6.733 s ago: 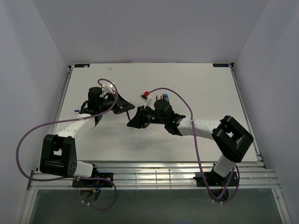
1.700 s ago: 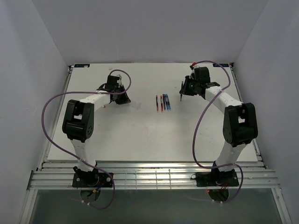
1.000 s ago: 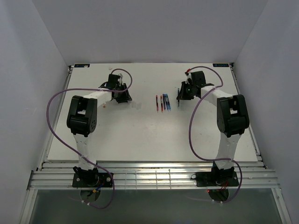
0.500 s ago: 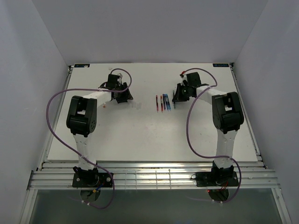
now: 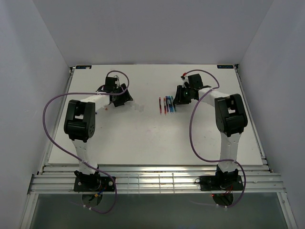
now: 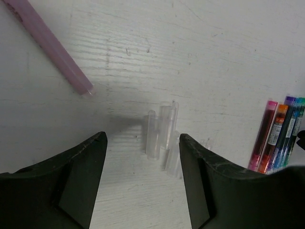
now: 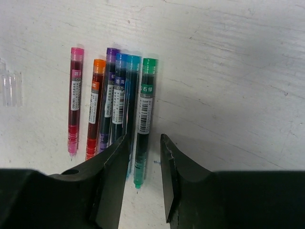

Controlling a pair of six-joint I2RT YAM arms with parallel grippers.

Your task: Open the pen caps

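With the left end effector (image 6: 142, 139) and right end effector (image 7: 144, 140) apart, the clear plastic pen caps (image 6: 161, 136), loose on the white worktop (image 6: 214, 47) at centre of the left wrist view, may roll if a finger clips them.

A white surface (image 5: 143, 143) lay inside a plain enclosure of pale walls (image 5: 157, 28). Up close its paint looked streaked and grainy, with a few small dark specks (plainest from the wrist views). A small dark label (image 5: 83, 67) sat at its far left corner, a second label (image 5: 226, 66) at its far right. Metal slats (image 5: 157, 180) ran along its near edge, with a grey-green panel (image 5: 157, 212) below them.
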